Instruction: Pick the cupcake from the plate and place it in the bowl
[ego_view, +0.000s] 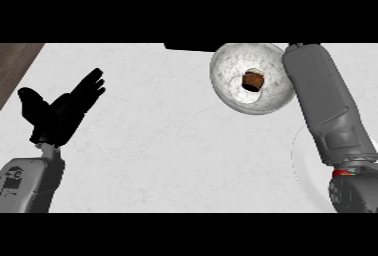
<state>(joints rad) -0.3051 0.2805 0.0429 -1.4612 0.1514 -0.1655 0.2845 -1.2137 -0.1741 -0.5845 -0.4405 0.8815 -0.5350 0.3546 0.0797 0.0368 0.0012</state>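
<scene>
White marbled desk (170, 150), dark wood strip (16, 62) at far-left corner, cupcake (252, 80) inside speckled bowl (229, 70), my left hand (60, 112) released, right hand (193, 47) cropped, state unreadable.

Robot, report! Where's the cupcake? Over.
Left hand open, resting left. Right hand at top edge, barely showing. Cupcake in bowl. Right forearm over plate.

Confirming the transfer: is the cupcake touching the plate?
Apart. The head view shows the cupcake lying inside the bowl near the top, while the plate shows only as a rim lower down at the right edge.
</scene>
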